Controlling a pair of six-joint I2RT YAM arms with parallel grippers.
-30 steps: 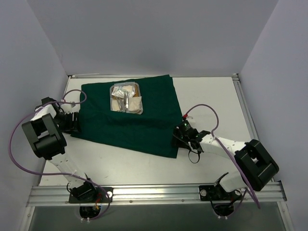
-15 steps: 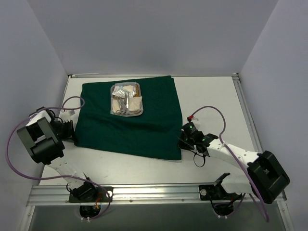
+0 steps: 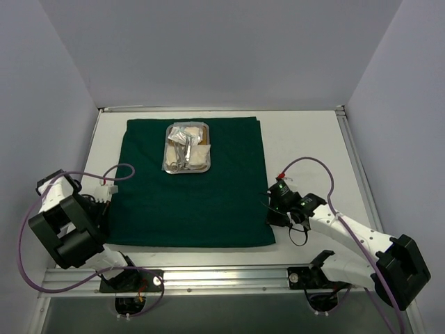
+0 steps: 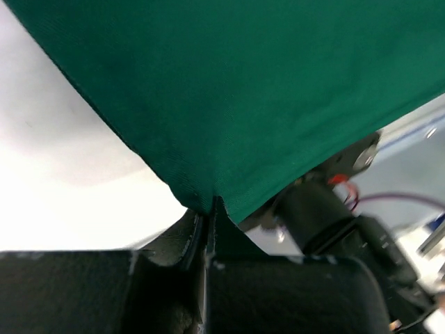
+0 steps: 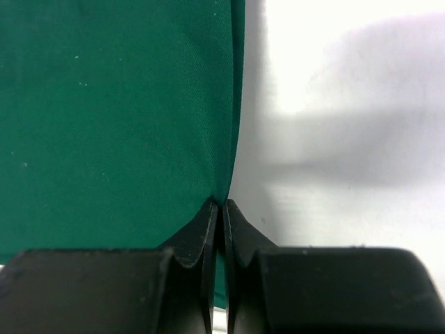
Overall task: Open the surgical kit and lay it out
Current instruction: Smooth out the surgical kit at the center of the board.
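The surgical kit's dark green cloth [image 3: 195, 195] lies spread flat on the white table. On its far part sits the steel tray [image 3: 167, 152] holding silver clamps [image 3: 182, 149], white gauze and clear packets. My left gripper [image 3: 104, 209] is shut on the cloth's left edge [image 4: 208, 188] near its front corner. My right gripper [image 3: 272, 217] is shut on the cloth's right edge [image 5: 224, 188] near the front right corner. In both wrist views the green fabric runs between the closed black fingers.
White table [image 3: 313, 139] lies bare to the right of the cloth. An aluminium rail [image 3: 222, 278] runs along the near edge with both arm bases. Grey walls enclose the left, back and right. Purple cables [image 3: 118, 170] loop beside each arm.
Both grippers closed on the cloth's side edges and pulled toward the near edge. The cloth straightened from skewed to square and stretched flat, and the tray shifted slightly right with it.
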